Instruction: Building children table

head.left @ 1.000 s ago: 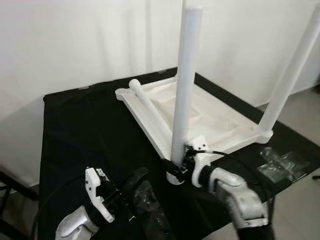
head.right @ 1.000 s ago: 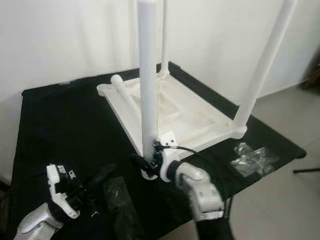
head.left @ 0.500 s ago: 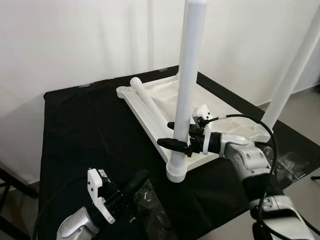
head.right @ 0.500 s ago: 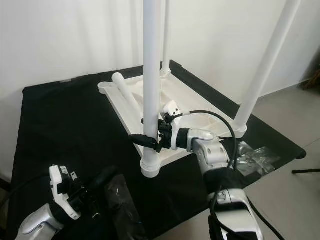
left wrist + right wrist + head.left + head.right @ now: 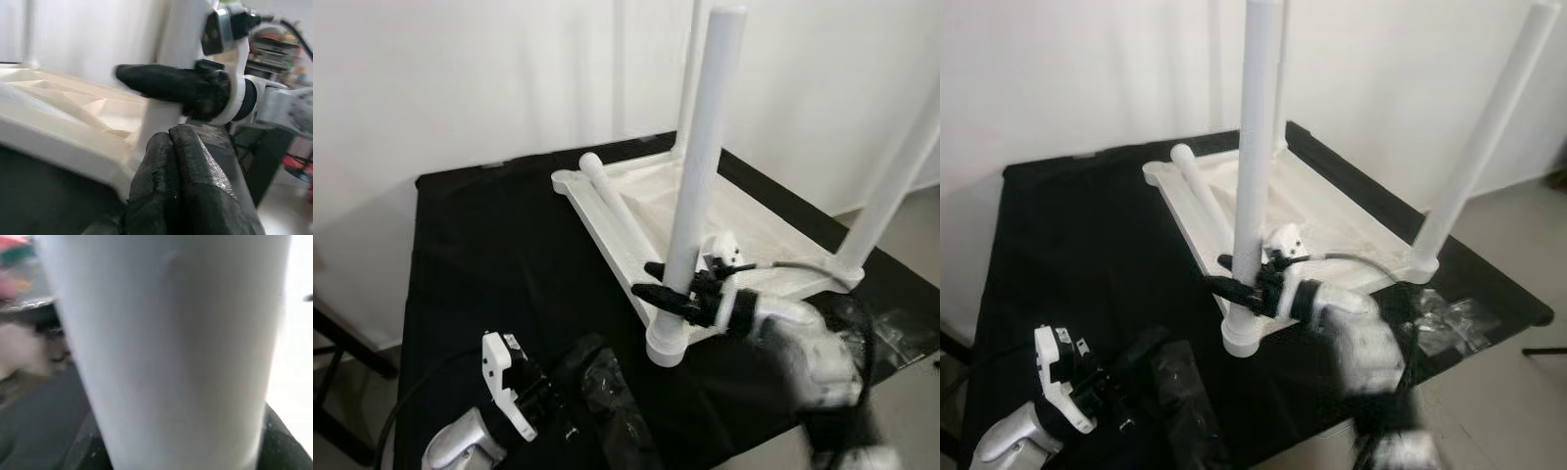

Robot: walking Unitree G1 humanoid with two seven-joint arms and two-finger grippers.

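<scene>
A white children's table top (image 5: 769,235) lies upside down on a black-covered table. Three white legs stand up from its corners. My right gripper (image 5: 655,281) is at the near leg (image 5: 702,157), a little above its socket. One black finger lies on each side of the leg, shut on it. In the right wrist view that leg (image 5: 171,347) looms very close. A loose leg (image 5: 613,203) lies along the top's left rim. My left gripper (image 5: 579,356) rests low at the front left, its fingers (image 5: 178,186) pressed together and holding nothing.
A crumpled clear plastic bag (image 5: 612,411) lies by the left gripper. Another clear bag (image 5: 1449,318) sits near the table's right front edge. The black cloth (image 5: 499,255) left of the top is bare. A white wall stands close behind.
The right gripper rose from the near leg's foot and closed around the leg a little higher up. Its arm is blurred now. The view has shifted slightly. The left gripper has stayed put.
</scene>
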